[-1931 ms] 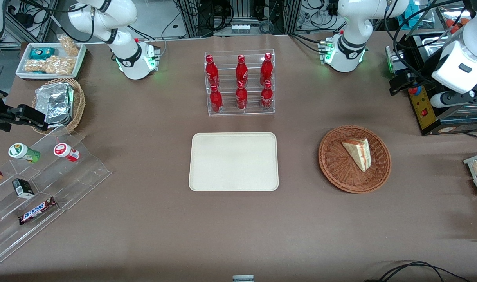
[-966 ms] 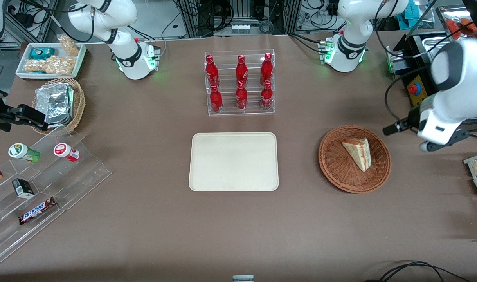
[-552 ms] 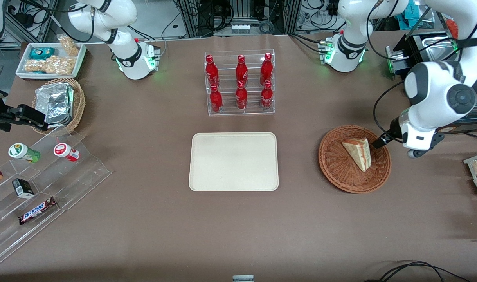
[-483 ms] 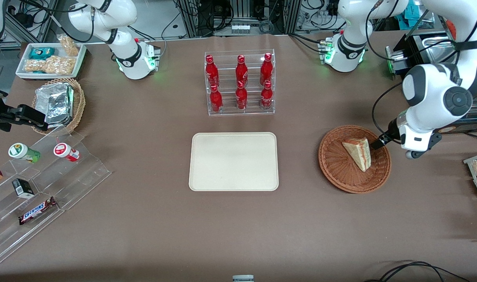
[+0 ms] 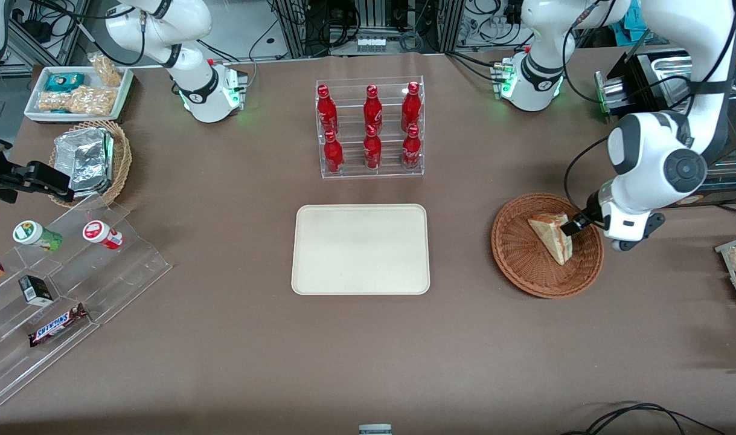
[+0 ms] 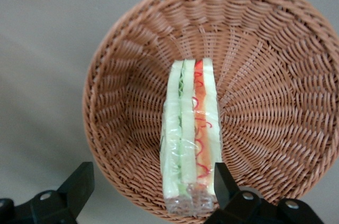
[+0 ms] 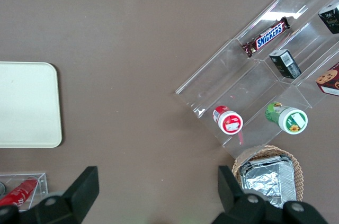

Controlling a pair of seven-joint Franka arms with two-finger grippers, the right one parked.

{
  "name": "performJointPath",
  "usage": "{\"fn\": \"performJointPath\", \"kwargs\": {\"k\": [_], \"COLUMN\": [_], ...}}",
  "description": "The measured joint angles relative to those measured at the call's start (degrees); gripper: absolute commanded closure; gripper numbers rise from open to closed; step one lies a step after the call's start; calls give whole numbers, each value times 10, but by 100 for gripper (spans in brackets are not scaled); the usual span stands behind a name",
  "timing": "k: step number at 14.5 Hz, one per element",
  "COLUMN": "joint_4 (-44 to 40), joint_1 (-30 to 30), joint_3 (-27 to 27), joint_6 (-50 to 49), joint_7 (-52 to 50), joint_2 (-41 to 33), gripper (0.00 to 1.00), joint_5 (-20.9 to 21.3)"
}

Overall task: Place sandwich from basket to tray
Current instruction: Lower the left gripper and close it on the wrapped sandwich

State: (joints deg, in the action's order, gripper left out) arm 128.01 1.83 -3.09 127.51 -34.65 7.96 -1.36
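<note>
Here, sandwich (image 5: 552,237) in basket (image 5: 524,266), tip toward camera; pincer (image 5: 570,228) open above.

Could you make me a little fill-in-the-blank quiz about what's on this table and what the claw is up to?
1. The sandwich lies in the round woven ____.
2. The cream tray holds ____ food so far.
3. The claw hangs over the sandwich with its fingers ____.
4. The clear rack, farther from the front camera than the tray, holds ____ red bottles.

Missing words: basket; no; open; six
</note>
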Motion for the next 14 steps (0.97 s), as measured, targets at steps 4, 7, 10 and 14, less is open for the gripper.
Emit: {"fn": "performJointPath", "kwargs": {"k": [4, 7, 10, 14], "joint_4": [0, 0, 1, -1], "joint_1": [-9, -10, -10, -9], "joint_3": [-1, -7, -11, -11], "joint_6": [13, 21, 21, 18], "joint_7": [-2, -2, -2, -2], "joint_2": [14, 24, 44, 51], "gripper": [0, 0, 52, 90], "joint_5": [0, 0, 0, 0]}}
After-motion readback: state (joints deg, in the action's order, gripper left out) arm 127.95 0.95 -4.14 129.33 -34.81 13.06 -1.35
